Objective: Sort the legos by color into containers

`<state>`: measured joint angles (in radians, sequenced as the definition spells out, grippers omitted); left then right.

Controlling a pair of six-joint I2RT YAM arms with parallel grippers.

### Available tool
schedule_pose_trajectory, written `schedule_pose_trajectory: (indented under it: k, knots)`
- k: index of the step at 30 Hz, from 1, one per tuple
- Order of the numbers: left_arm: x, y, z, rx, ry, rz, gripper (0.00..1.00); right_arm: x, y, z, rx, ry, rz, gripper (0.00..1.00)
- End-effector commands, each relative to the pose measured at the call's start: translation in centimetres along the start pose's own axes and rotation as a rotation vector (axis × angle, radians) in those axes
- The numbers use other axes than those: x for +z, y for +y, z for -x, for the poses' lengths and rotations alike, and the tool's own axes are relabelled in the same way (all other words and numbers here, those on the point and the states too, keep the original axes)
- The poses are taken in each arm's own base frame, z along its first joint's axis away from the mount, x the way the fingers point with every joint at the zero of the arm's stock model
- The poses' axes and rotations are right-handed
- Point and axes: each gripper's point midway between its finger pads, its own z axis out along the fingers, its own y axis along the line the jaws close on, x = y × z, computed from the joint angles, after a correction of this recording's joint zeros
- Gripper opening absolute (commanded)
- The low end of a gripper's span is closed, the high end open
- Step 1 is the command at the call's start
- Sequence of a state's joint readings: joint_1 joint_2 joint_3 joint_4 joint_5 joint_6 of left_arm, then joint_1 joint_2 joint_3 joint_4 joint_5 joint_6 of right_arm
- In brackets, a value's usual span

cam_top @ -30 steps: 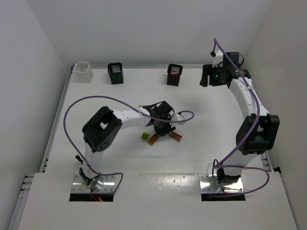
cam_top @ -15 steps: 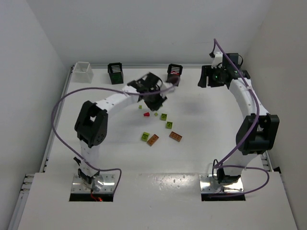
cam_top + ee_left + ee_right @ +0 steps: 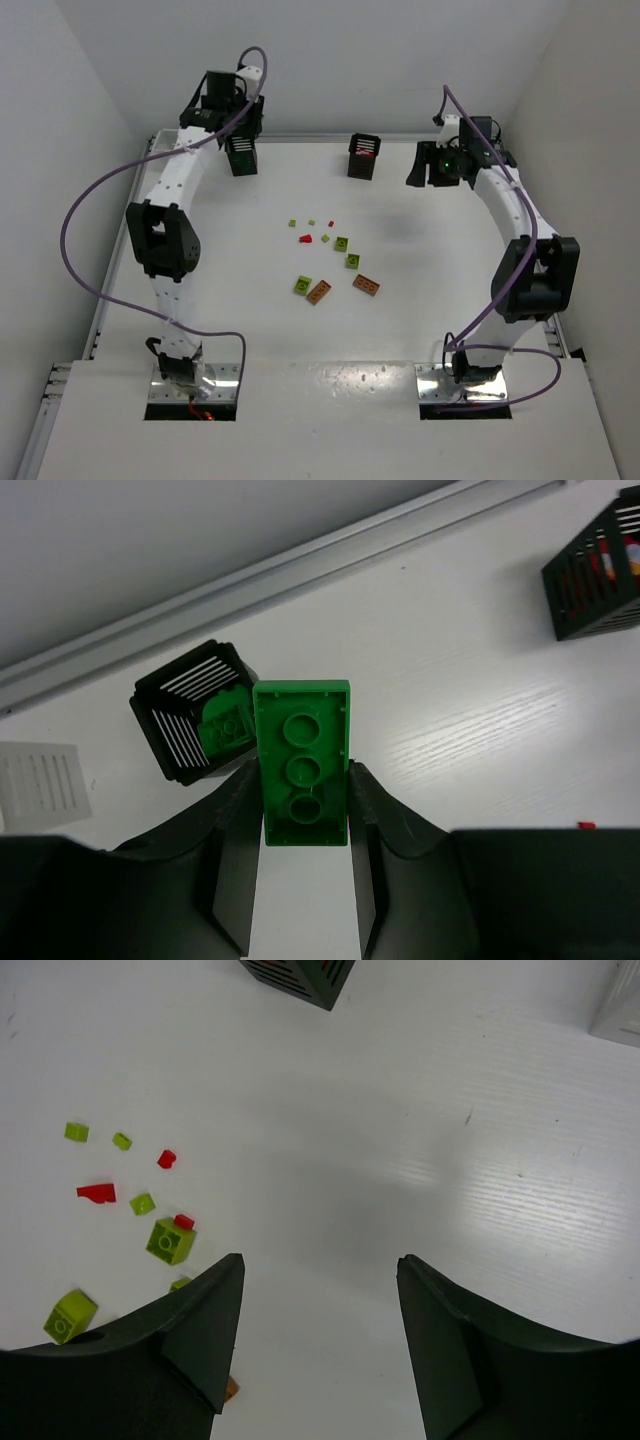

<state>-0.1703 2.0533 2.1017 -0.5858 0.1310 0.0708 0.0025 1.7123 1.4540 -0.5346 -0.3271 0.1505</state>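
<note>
Four bins line the far edge, and the sorting looks begun but well short of finished. At the far left a white bin (image 3: 40, 780) shows no contents that I can make out. Beside it, the left black bin (image 3: 185, 675) already has one green piece (image 3: 228, 728) lying inside. The left gripper (image 3: 303, 775) hangs over this bin or just beside it, its fingers pinching a green brick (image 3: 303, 745) by the long sides. The brick is a glossy rectangular block held on end, its hollow underside toward the wrist camera, with three round tubes in a row. Its drop into that bin is not yet done. Mid-table, about ten loose legos wait: yellow-green bricks (image 3: 302, 286), small red bits (image 3: 306, 239) and two orange-brown plates (image 3: 366, 285). Further right, the second black bin (image 3: 363, 168) holds red pieces. The right gripper (image 3: 320, 1265) hovers near the far right corner, jaws spread wide and empty. A second white bin (image 3: 622, 1015) sits at the edge of its view, contents hidden.
</note>
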Motion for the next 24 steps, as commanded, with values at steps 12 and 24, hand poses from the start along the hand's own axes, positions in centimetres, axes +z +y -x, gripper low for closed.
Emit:
schedule_pose_trajectory:
  k: [12, 24]
  knots:
    - [7.3, 7.2, -2.7, -0.140, -0.008, 0.127, 0.29, 1.6, 0.0, -1.2, 0.015, 0.029, 0.025, 0.63]
    - [8.0, 10.0, -3.1, -0.151, -0.030, 0.197, 0.41, 2.5, 0.2, -2.0, 0.019, 0.057, 0.040, 0.63]
